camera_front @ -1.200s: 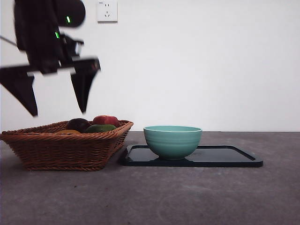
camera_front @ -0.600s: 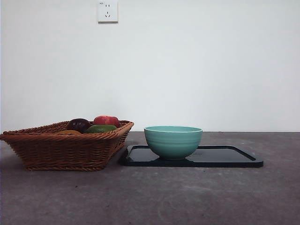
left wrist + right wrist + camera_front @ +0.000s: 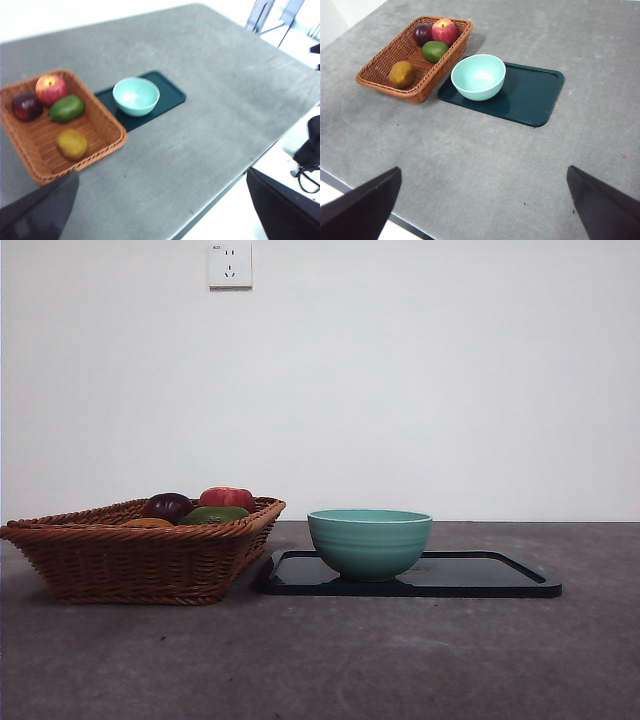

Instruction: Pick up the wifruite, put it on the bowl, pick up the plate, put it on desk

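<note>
The table (image 3: 470, 165) carried everything, and on it the wicker basket (image 3: 380, 67) stood just beside the dark tray (image 3: 530, 95), with the teal bowl (image 3: 478, 76) resting on the tray at the end nearest the basket. The small tan fruit (image 3: 402, 74) lay in the basket at the end farthest from the other three fruits, apart from the green fruit (image 3: 435, 50), the red apple (image 3: 445, 31) and the dark purple fruit (image 3: 422, 34); it sat well apart from both arms. Both arms were raised high over the table and out of the front view. The left fingers (image 3: 160, 210) were spread wide and held nothing, and the right fingers (image 3: 482, 205) likewise. Judged from the wrist views, the fruit lay nearer the left arm, ahead of its fingers and off to one side, so that arm looked better placed to come down on it. The fruit was rounded, slightly oval, so no approach angle seemed to matter much.
</note>
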`<state>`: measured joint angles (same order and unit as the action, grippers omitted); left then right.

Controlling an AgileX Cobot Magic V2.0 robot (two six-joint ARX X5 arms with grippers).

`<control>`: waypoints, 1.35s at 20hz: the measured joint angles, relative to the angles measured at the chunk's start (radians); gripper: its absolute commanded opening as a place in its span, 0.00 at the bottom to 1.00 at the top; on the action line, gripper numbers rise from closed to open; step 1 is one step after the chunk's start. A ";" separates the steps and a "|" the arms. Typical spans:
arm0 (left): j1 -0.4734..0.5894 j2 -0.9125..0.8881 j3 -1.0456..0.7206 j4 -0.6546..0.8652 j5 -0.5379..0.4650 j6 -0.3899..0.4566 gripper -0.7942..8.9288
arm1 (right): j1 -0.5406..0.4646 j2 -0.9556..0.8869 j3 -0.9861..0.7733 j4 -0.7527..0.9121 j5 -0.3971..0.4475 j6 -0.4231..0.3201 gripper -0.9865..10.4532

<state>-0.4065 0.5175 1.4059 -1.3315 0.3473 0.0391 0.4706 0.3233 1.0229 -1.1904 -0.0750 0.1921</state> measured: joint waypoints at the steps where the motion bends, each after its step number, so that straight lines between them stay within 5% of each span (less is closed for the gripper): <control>1: 0.000 -0.012 0.000 0.000 0.000 0.000 0.73 | 0.000 0.000 0.000 0.002 -0.001 0.007 0.63; 9: -0.017 -0.016 0.001 0.000 0.000 0.000 0.73 | 0.000 0.098 0.000 0.130 -0.073 0.132 0.63; 19: -0.029 -0.016 0.001 0.004 0.000 0.000 0.73 | 0.000 0.655 0.027 0.282 -0.228 0.206 0.63; 27: -0.057 -0.016 0.001 0.004 0.000 0.000 0.73 | 0.000 1.135 0.267 0.245 -0.259 0.208 0.63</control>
<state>-0.4637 0.5011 1.4071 -1.3273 0.3473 0.0391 0.4702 1.4578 1.2903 -0.9459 -0.3336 0.4004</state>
